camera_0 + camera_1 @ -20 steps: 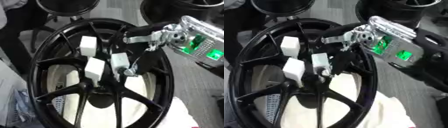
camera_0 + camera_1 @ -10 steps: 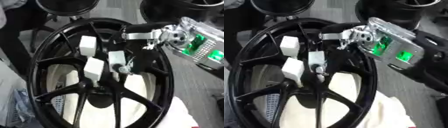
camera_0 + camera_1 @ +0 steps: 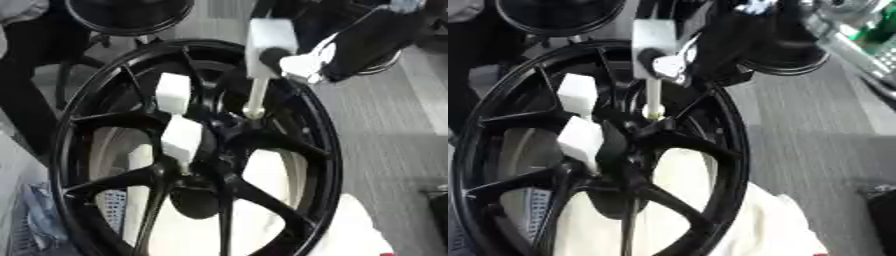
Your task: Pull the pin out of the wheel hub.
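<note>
A black spoked wheel hub (image 3: 302, 117) fills the left and middle of both views. Two white block-headed pins (image 3: 173, 92) (image 3: 182, 137) sit in it near its centre. A third pin, with a white block head (image 3: 269, 37) and a thin white shaft (image 3: 256, 95), stands upright above the hub. Its lower tip is clear of the hub, in the air above it. My right hand (image 3: 671, 65) comes in from the upper right with its fingers curled round the block head. My left hand shows in no view.
Other dark wheels (image 3: 131, 12) stand at the far edge. A white cloth (image 3: 354, 235) lies under the hub at the bottom right. Grey floor (image 3: 394, 130) runs along the right. A white mesh thing (image 3: 109, 210) shows through the spokes at the lower left.
My right hand has risen toward the far edge with the third pin, drawing its shaft up from the hub. The other two pins stay put. The view has hardly shifted.
</note>
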Motion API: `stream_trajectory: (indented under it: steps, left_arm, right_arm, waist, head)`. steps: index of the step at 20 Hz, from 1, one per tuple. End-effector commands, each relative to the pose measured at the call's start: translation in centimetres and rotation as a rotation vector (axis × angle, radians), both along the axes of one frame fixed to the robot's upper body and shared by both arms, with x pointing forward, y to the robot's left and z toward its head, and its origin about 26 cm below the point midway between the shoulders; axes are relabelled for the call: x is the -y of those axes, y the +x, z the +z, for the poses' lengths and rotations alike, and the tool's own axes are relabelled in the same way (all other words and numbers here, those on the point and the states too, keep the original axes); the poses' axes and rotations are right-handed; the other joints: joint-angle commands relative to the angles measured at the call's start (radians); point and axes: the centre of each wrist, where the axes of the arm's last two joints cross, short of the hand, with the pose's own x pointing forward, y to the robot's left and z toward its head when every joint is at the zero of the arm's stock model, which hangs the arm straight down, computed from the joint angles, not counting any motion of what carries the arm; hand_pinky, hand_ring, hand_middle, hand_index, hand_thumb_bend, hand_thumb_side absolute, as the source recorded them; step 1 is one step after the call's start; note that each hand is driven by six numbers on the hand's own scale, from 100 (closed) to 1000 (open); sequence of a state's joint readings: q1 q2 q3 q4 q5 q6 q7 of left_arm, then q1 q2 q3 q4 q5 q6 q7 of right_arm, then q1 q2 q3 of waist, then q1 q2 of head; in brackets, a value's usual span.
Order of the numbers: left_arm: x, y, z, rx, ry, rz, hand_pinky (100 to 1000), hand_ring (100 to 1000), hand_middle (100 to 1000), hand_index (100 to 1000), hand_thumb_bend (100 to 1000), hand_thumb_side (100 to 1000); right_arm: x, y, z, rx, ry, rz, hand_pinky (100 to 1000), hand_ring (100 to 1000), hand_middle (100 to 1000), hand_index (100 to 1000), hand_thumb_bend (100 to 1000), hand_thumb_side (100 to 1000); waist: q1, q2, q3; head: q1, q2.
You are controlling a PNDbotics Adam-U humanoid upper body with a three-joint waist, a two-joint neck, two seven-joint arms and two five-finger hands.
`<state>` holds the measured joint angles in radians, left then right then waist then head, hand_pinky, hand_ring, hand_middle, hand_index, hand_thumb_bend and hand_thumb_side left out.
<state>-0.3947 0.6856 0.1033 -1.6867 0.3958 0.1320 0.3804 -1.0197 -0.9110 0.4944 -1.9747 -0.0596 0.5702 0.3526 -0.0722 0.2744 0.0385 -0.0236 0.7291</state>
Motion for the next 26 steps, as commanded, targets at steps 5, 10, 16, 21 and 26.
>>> stream_trajectory:
  steps: [5, 10, 16, 21, 26]
  left_arm:
    - [-1.0, -0.6, 1.8, 0.052, 0.022, 0.037, 802, 870, 866, 896, 597, 515]
    - [-1.4, -0.8, 1.9, 0.060, 0.018, 0.055, 802, 870, 866, 896, 599, 513]
    - [-1.6, -0.9, 2.0, 0.067, 0.015, 0.065, 803, 870, 867, 896, 599, 512]
    - [-1.6, -0.9, 1.9, 0.064, 0.017, 0.064, 803, 870, 867, 896, 599, 512]
    - [-1.5, -0.9, 1.9, 0.065, 0.017, 0.060, 803, 870, 867, 895, 599, 512]
  right_arm:
    - [14.1, 2.2, 0.8, 0.209, 0.199, -0.512, 851, 688, 517, 633, 100, 304]
    - [23.2, 3.1, -1.6, 0.217, 0.248, -0.803, 885, 825, 770, 798, 100, 457]
    - [27.3, 3.2, -2.4, 0.217, 0.203, -0.917, 903, 875, 853, 842, 100, 482]
    - [26.6, 3.3, -1.8, 0.255, 0.199, -0.892, 894, 853, 826, 821, 100, 486]
    - [23.9, 3.1, -0.4, 0.344, 0.231, -0.810, 878, 794, 748, 780, 100, 496]
  waist:
    - [0.012, -0.011, 0.000]
    - [0.020, -0.011, -0.005]
    - [0.029, -0.018, -0.014]
    - [0.033, -0.021, -0.017]
    - [0.034, -0.021, -0.016]
  head:
    - [0.014, -0.019]
    - [0.029, -0.023]
    - [0.032, -0.021]
    - [0.031, -0.021]
    - [0.027, -0.023]
